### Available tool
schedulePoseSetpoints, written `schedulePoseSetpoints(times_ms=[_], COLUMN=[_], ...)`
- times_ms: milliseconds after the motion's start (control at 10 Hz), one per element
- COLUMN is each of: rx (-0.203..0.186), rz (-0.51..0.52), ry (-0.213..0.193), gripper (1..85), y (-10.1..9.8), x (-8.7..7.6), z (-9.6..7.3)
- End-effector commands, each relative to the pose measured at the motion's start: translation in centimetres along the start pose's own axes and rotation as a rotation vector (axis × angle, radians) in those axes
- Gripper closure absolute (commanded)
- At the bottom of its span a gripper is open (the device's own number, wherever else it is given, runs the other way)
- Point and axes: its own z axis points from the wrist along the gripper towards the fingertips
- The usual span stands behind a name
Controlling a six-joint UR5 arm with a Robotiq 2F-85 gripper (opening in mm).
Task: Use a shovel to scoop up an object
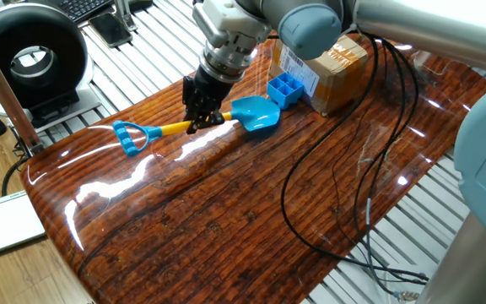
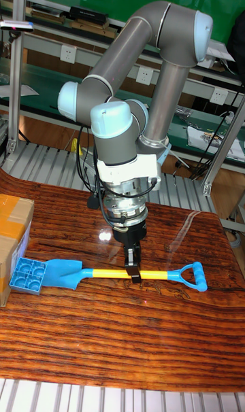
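Observation:
The shovel (image 1: 251,112) is held above the wooden table, its light-blue blade pointing at the object (image 1: 286,89), a small blue tray with four compartments. In the tall fixed view the blade (image 2: 65,272) touches or nearly touches the tray (image 2: 28,275). My gripper (image 1: 202,123) comes down from above and is shut on the yellow shaft (image 2: 109,273), near its middle; its fingers (image 2: 134,265) straddle the shaft. The blue D-shaped loop end (image 1: 128,135) is held above the table on the other side.
A brown cardboard box (image 1: 332,70) stands right behind the tray. Black cables (image 1: 353,169) drape across the table's right part. A black round device (image 1: 28,55) sits off the table at the left. The table edge (image 1: 49,228) runs near the loop end.

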Motion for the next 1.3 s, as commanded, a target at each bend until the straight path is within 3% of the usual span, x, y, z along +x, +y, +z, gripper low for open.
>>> schedulePoseSetpoints(times_ms=[0,1200], rx=[0.006,0.032], rz=[0.033,0.053], ry=[-0.017,-0.021], gripper=[84.3,84.3], y=[-0.26,-0.94], x=[-0.28,-0.36], z=[-0.18,-0.20])
